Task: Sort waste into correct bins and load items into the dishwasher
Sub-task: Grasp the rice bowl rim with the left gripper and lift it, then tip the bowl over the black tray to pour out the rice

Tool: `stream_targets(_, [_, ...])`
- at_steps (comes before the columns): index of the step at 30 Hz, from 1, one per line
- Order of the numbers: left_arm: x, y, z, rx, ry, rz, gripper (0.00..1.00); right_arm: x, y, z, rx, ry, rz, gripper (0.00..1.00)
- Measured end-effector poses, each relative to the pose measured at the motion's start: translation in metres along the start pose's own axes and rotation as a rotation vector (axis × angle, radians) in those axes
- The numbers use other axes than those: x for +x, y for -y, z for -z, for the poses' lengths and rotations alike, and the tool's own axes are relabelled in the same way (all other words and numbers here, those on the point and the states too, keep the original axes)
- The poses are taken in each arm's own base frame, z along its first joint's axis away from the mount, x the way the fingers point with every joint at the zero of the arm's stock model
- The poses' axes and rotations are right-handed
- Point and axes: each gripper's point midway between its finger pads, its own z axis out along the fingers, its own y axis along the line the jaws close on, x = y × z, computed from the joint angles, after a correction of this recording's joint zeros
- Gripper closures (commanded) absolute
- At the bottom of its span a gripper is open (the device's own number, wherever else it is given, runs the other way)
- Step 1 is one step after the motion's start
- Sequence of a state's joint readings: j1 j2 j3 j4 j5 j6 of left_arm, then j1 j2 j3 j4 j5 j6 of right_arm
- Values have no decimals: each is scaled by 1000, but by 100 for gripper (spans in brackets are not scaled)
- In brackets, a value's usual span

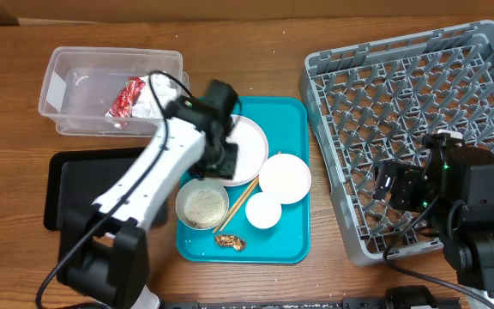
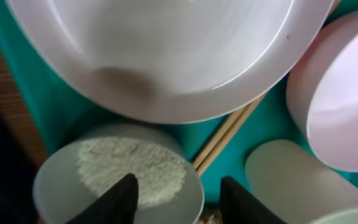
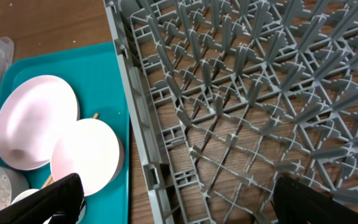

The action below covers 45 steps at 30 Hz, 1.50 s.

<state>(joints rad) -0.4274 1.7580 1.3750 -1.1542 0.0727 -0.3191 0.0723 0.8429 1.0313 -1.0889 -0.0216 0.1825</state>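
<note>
A teal tray (image 1: 290, 120) holds a white plate (image 1: 251, 142), a pink bowl (image 1: 285, 178), a small white cup (image 1: 263, 210), a grey bowl of rice (image 1: 201, 206), chopsticks (image 1: 240, 204) and a brown food scrap (image 1: 230, 242). My left gripper (image 1: 221, 163) is open and empty, low over the tray. In the left wrist view its fingers (image 2: 176, 199) straddle the rim of the rice bowl (image 2: 129, 165), below the plate (image 2: 166, 62) and beside the chopsticks (image 2: 229, 130). My right gripper (image 3: 179, 205) is open and empty over the left edge of the grey dish rack (image 3: 260, 93).
A clear bin (image 1: 67, 86) at the back left holds a red wrapper (image 1: 127, 96) and white crumpled waste. A black bin (image 1: 75, 184) sits left of the tray. The dish rack (image 1: 418, 112) fills the right side of the table.
</note>
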Motion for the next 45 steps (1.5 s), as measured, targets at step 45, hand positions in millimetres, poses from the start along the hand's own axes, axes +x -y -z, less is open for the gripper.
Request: stream_targets(45, [-8,-148,60,330,288,348,96,5,1,0,6,-20,-2,0])
